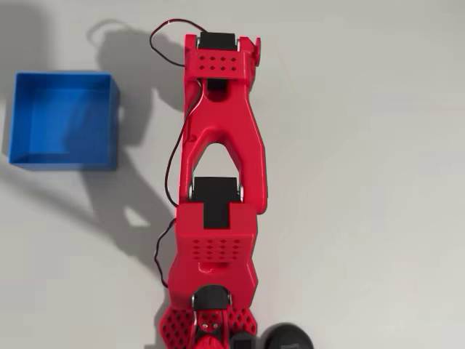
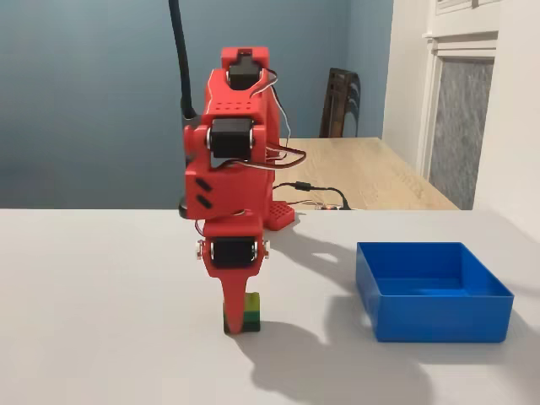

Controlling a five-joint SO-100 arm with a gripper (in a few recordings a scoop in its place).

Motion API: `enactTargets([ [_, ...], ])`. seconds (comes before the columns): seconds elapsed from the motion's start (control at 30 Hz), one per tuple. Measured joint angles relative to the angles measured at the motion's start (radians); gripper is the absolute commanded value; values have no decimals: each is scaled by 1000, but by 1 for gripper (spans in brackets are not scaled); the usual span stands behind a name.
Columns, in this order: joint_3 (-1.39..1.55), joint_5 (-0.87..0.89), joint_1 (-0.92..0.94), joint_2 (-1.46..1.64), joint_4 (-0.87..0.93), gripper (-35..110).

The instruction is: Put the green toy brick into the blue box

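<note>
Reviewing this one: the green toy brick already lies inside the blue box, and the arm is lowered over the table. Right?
Not quite. In the fixed view the green toy brick sits on the table at the fingers, apart from the blue box, which holds nothing. The arm is lowered.

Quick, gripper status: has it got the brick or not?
Gripper: down at the green toy brick on the table, one finger in front of it; whether it is closed on the brick cannot be told.

Both pictures are bright and sharp, and the red arm [image 1: 218, 182] throws soft dark shadows onto the pale counter [image 2: 101, 337] with no glare.
</note>
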Motion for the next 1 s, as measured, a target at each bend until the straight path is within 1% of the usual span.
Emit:
enactTargets([
  [0.47, 98, -35, -2, 34, -12, 0],
  [0.7, 192, -58, -57, 198, 34, 0],
  [1.0, 265, -46, -202, 526, 183, 0],
])
